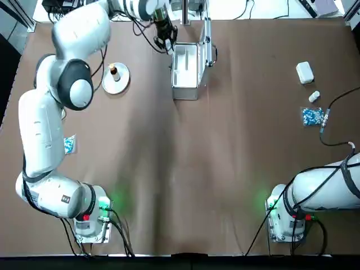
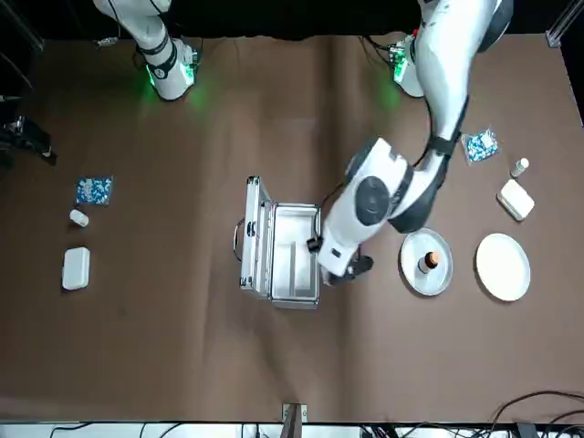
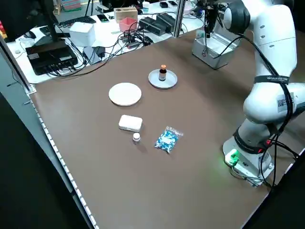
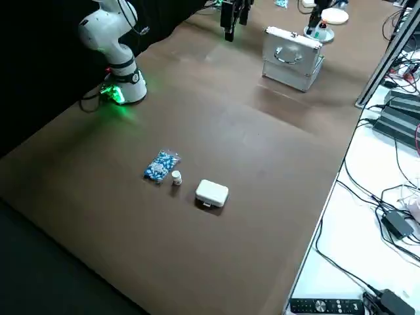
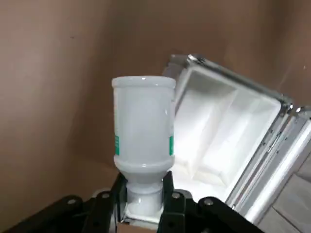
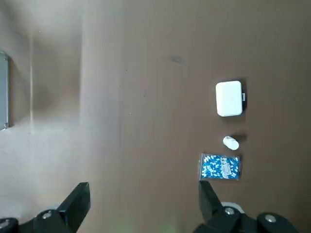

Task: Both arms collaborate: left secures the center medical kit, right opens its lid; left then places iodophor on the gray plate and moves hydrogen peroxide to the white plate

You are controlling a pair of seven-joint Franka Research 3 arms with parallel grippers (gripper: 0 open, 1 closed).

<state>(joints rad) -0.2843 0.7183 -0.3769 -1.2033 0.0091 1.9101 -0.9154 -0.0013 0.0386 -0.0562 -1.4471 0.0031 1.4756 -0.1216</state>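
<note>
Hydrogen peroxide clamped in left hand, frame centre | lid open, iodophor plated (white plate pending) | right hand released

The open medical kit is being taken as landmark. The lid is standing upright along its right side. The gray plate is lying to its left, with the iodophor standing on it. The hydrogen peroxide is being held just beside its left wall by the left gripper.
</note>
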